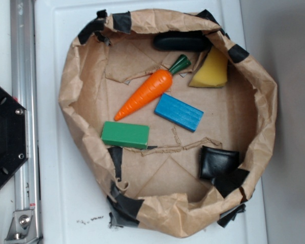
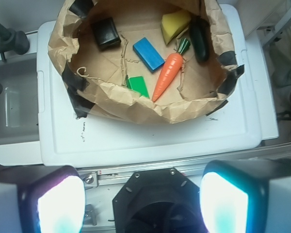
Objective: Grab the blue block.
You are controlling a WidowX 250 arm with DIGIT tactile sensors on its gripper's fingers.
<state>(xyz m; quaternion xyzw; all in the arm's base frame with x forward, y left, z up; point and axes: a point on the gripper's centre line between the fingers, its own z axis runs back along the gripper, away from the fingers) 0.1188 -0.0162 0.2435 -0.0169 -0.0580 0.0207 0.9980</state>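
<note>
blue block (image 1: pixel 179 112) lies flat near the middle of the brown paper nest (image 1: pixel 81 76), and nothing holds it yet. the gripper (image 2: pixel 143 201) hangs well back from the nest, over the black robot base (image 2: pixel 157 204), with its two fingers (image 2: pixel 60 206) wide apart and nothing between them. so the whole job is left, i think: reach in, come down, squeeze. the carrot (image 1: pixel 147 92) is just beside one corner of the block, and the green block (image 1: pixel 125 134) is near that same end. the side facing the black pouch (image 1: pixel 218 161) has bare paper. the crinkled walls stand up all around, so coming from above looks easiest.
</note>
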